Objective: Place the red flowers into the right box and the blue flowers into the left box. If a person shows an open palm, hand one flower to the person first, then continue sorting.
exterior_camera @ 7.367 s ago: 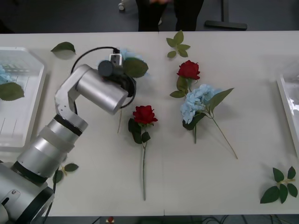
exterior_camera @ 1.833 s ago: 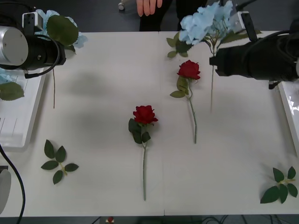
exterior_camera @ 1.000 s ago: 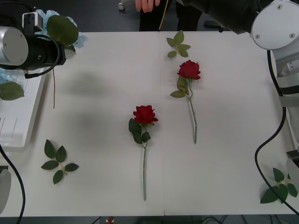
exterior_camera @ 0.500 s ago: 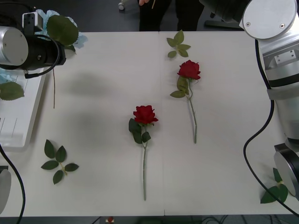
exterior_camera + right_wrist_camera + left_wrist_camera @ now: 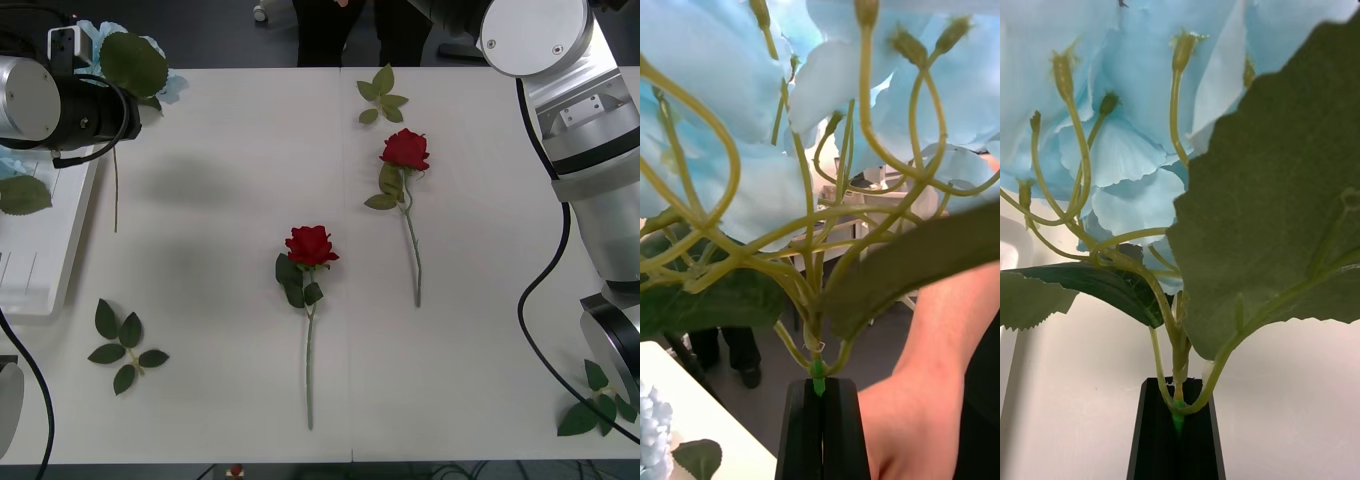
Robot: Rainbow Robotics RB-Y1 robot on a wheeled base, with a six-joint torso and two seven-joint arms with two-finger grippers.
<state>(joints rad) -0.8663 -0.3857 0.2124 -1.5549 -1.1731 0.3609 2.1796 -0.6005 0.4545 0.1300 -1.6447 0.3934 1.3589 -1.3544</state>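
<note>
Two red flowers lie on the table, one in the middle (image 5: 310, 246) and one farther back (image 5: 404, 150). My left arm (image 5: 60, 100) hovers at the table's left end by the left box (image 5: 40, 250), which holds a pale-blue bloom (image 5: 8, 165) at its edge. My left gripper (image 5: 1178, 384) is shut on the stem of a blue flower (image 5: 1127, 112) (image 5: 130, 60). My right arm (image 5: 540, 40) reaches past the far edge. There my right gripper (image 5: 820, 384) is shut on another blue flower (image 5: 752, 90), with a person's bare hand (image 5: 917, 420) right beside the fingers; its palm is hidden. The right box is hidden.
Loose leaf sprigs lie at the back centre (image 5: 380, 95), front left (image 5: 125, 345) and front right (image 5: 600, 400). A person in dark clothes (image 5: 340, 25) stands behind the table. The right arm's lower links (image 5: 605, 230) cover the table's right edge.
My right arm has swung farther over the far edge toward the person, taking its blue flower out of the front view. The left arm holds still with its blue flower.
</note>
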